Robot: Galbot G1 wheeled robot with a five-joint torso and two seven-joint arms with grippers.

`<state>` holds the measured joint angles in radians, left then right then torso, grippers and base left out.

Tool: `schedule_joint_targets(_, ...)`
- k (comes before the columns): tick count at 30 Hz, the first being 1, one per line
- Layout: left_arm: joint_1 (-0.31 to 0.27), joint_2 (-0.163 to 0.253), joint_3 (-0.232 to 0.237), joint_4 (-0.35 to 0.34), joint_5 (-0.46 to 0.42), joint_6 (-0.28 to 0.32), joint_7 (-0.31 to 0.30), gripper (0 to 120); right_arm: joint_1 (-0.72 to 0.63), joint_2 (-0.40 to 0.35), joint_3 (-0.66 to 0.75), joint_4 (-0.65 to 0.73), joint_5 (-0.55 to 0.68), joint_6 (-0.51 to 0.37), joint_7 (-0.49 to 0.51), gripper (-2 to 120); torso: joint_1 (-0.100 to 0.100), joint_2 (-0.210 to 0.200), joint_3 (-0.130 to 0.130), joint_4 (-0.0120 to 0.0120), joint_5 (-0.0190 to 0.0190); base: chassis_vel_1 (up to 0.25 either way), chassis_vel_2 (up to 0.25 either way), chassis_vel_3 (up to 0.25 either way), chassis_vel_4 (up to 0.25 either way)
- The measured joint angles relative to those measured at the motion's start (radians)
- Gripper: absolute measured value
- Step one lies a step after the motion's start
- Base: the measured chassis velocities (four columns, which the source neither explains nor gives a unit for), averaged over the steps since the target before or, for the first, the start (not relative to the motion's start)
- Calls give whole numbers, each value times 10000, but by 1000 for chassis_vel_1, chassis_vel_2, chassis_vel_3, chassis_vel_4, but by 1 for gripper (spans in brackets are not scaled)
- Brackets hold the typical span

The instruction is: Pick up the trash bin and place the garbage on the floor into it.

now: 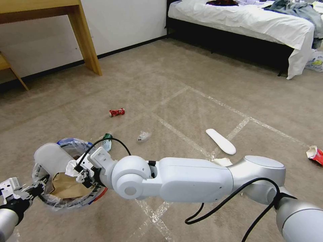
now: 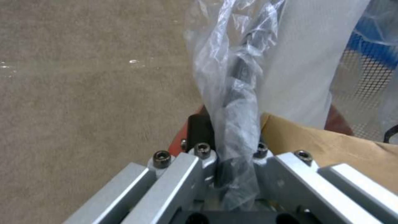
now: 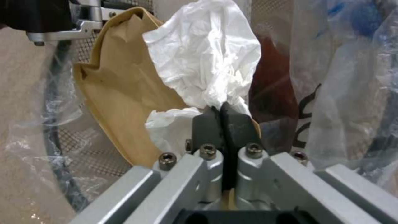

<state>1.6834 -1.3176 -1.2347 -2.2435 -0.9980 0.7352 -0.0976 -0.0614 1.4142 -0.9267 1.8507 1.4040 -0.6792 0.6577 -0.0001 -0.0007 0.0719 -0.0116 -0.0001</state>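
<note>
Head view: midway through, by the look of it. Bin (image 1: 50, 198) held off the carpet (image 1: 188, 84) at 8 o'clock, its near rim pinched by the left gripper (image 1: 35, 192). Already inside: a brown bag (image 1: 67, 185) and a pale bottle (image 1: 55, 159) leaning against the rim. Right gripper (image 1: 82, 171) reaching in over the mouth from 3 o'clock with a white tissue (image 1: 71, 168). Still on the carpet: red can (image 1: 116, 112) at 11 o'clock, small clear wrapper (image 1: 144, 136) and a green-capped bottle (image 1: 106, 141) near centre, white slipper (image 1: 221, 141) at 3 o'clock, red wrapper (image 1: 315, 154) at the far 3 o'clock edge, a scrap of paper (image 1: 222, 162) just beyond the right arm.

Left wrist view: jaws clenched on the rim and its clear liner (image 2: 234, 102), the film bunched straight up between them toward 12 o'clock. Brown bag at 4 o'clock, inside the bin; bare carpet at 9 o'clock.

Right wrist view: jaws closed on the tissue's lower corner, the rest billowing toward 12 o'clock from the tips. Brown bag at 9 o'clock of the jaws, liner at 3 o'clock, so tissue judged to sit over the bin's mouth, not yet let go. Left gripper at 11 o'clock on the rim.
</note>
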Motion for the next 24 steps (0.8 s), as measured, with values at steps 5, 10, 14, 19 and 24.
schedule_joint_targets(5,2,0,0,23,5,0,5,1,-2,-49,-1,13,-1,-40,42,22,0,0,0,1,0,0,0,0,0)
schedule_joint_targets(10,-12,-12,21,35,18,0,11,1,0,-94,0,22,-4,-53,52,35,0,0,0,0,0,0,0,0,0)
schedule_joint_targets(14,-37,-13,41,79,41,1,14,1,0,-152,0,74,-12,-69,54,51,0,0,0,0,0,0,0,0,0)
schedule_joint_targets(19,-56,-17,67,152,84,1,16,1,0,-203,39,125,-13,-83,54,69,0,0,0,0,1,0,0,0,0)
schedule_joint_targets(24,-106,-34,94,230,115,2,21,1,45,-240,109,216,-3,-87,53,89,1,0,0,0,1,0,0,0,0)
